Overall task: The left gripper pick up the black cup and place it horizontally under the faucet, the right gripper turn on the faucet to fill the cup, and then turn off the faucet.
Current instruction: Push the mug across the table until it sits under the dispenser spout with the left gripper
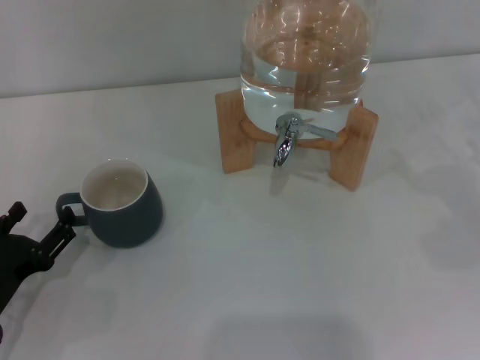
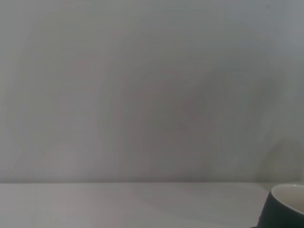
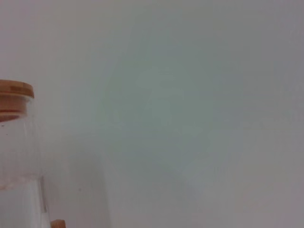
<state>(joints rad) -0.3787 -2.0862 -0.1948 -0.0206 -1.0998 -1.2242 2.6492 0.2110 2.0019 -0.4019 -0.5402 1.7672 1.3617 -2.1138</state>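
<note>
White tabletop [image 1: 300, 285] carries everything here. Largest on it is the clear water jar [image 1: 306, 52], part full, seated on a wooden stand [image 1: 352, 146] at the far side; the right wrist view catches its wooden lid [image 3: 14, 90]. From the jar's lower front the chrome faucet [image 1: 285, 142] juts toward the robot, spout pointing down, its lever handle reaching off to the robot's right. The dark teal-green cup [image 1: 120, 202] stands upright well to the left of the stand and nearer the robot, mouth up, cream inside showing, loop handle pointing left. The left gripper [image 1: 37, 232] sits low at the left edge, fingers spread, one fingertip [image 1: 66, 225] seemingly touching the handle, though contact is hard to judge. The right gripper is out of sight.
</note>
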